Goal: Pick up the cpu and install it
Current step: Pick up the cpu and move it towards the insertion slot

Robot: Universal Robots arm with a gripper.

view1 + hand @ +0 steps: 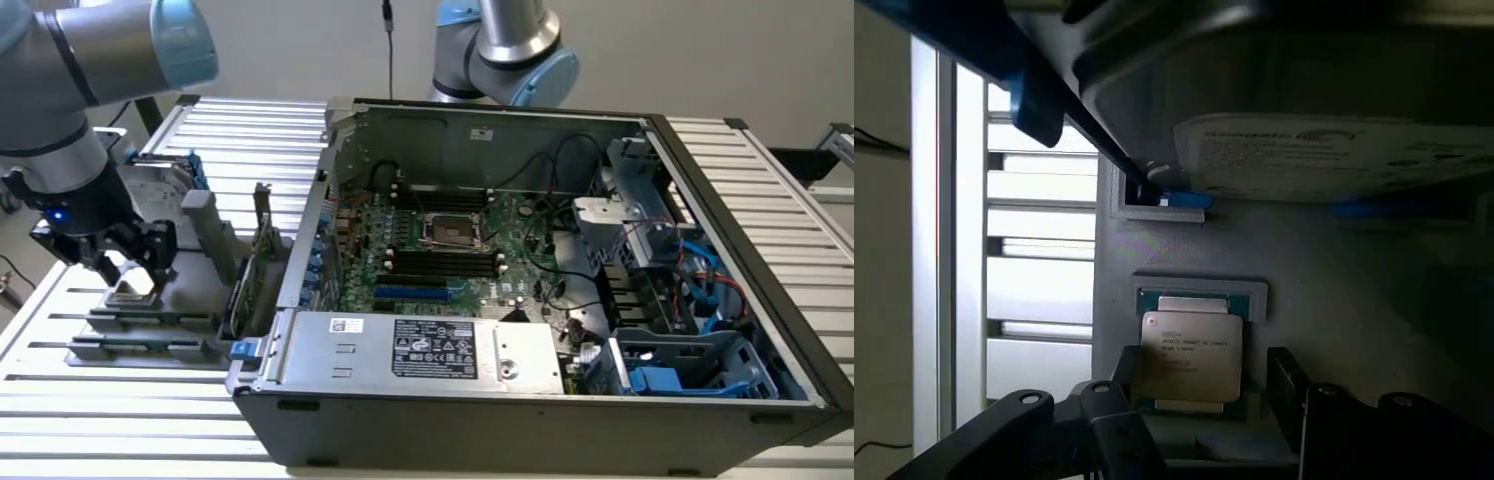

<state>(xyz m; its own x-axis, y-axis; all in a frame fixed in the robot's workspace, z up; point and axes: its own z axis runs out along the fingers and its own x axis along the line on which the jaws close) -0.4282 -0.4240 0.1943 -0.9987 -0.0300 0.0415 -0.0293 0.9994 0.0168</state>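
The cpu (134, 291) is a small square chip with a shiny silver top, lying flat in a grey holder (144, 318) at the exterior view's left, outside the computer case. My gripper (131, 272) hangs just above it, open, one finger on each side of the chip. In the wrist view the cpu (1191, 357) sits in its green-rimmed seat, and my gripper (1204, 425) straddles it with a gap between each dark finger (1116, 415) and the chip's edge. The empty processor socket (450, 231) shows in the middle of the motherboard inside the case.
The open computer case (534, 400) fills the middle and right, with its power supply (420, 350) along the near wall. A hard drive in a blue frame (1334, 150) stands close behind the cpu. Upright cards (256, 260) stand between holder and case. A second arm (501, 55) rises behind.
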